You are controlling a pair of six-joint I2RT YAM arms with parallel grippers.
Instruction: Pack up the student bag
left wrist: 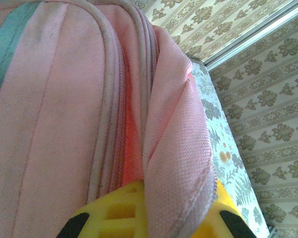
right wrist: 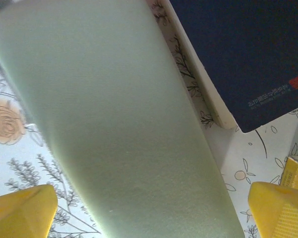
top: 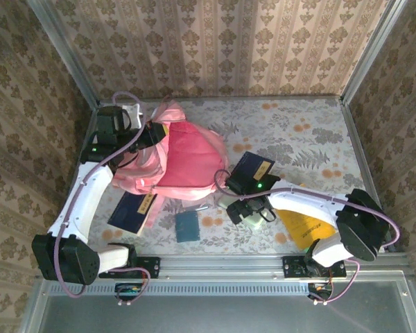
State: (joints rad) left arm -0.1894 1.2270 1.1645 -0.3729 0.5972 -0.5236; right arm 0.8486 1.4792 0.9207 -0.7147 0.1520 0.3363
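Item: the student bag (top: 187, 156), large, pink, its edge held up above the desk (top: 312, 139) by the left end effector.
Location: you will find it toward 10 o'clock from the desk centre, with its darker pink panel facing up.
Left end effector (left wrist: 154, 218): clamped together on a fold of the bag's pale pink fabric beside the zip seam, at the bag's 10 o'clock edge.
Right end effector (top: 253, 208): jaws wide apart, astride a pale green cylinder (right wrist: 129, 124) at 5 o'clock from the bag. Its yellow fingers (right wrist: 20, 208) stand either side of it, and you cannot tell whether they touch it.
Loose stock: a navy book (top: 253, 166) just at 12 o'clock of the cylinder; a second navy book (top: 134, 210) at the bag's 7 o'clock; a small teal pad (top: 187, 226) at its 6 o'clock; a yellow booklet (top: 306, 227) under the right arm.
Handling, judged: soft, limp cloth, probably light while it is unpacked. It will sag and fold rather than hold its mouth open.
Where to hold: take a doubled seam or the zip edge, as your left does now. A single layer may slip out or bunch.
Caution: lift the flap gently, since a hard pull is likely to drag the whole bag across the desk.
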